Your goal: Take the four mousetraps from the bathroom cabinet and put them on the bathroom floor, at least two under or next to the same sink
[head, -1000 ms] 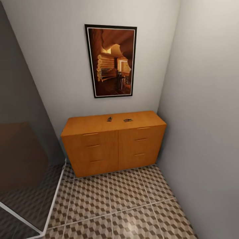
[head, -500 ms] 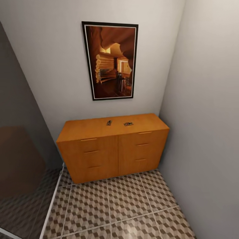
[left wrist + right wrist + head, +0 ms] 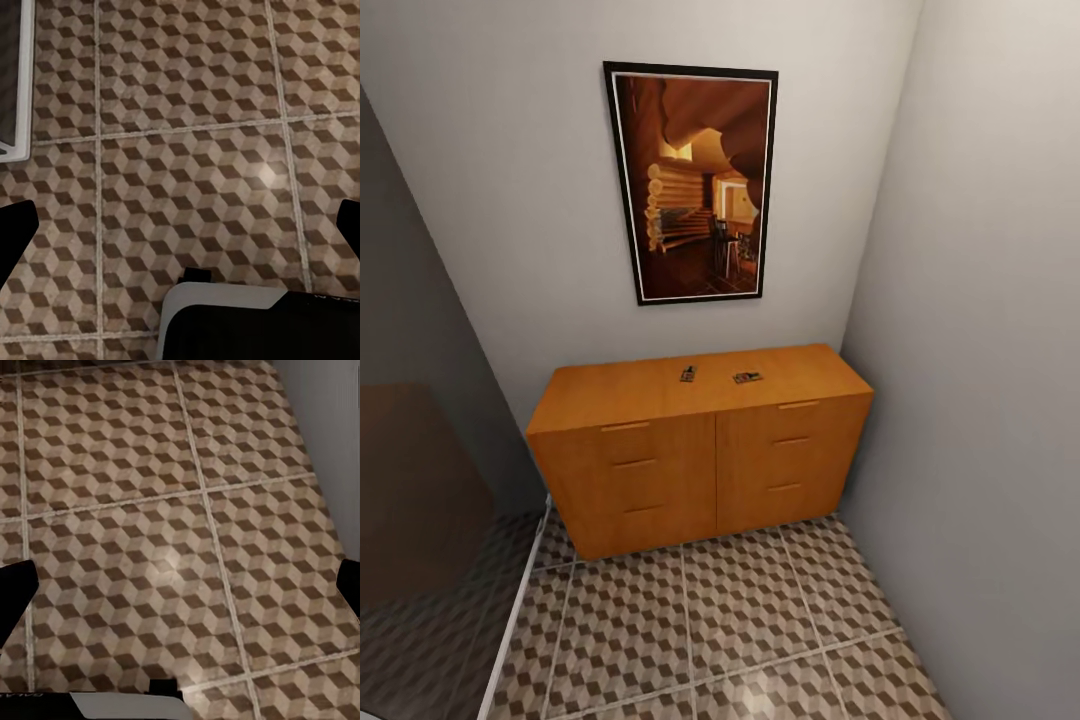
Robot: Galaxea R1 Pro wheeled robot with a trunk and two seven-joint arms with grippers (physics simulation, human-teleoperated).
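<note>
Both grippers (image 3: 180, 225) (image 3: 180, 585) hang wide open, empty, over floor (image 3: 740, 620); cabinet (image 3: 700, 450) ahead has drawn nearer, two traps (image 3: 688, 374) on top.

Cabinet (image 3: 700, 455) on bathroom floor (image 3: 730, 620); two mousetraps (image 3: 688, 374) (image 3: 747, 377) lie apart on top.

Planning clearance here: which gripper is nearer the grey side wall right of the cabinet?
Right, probably. The right gripper hangs over floor tiles that run up to that wall; the left gripper hangs over tiles beside the white rail on the opposite side.
</note>
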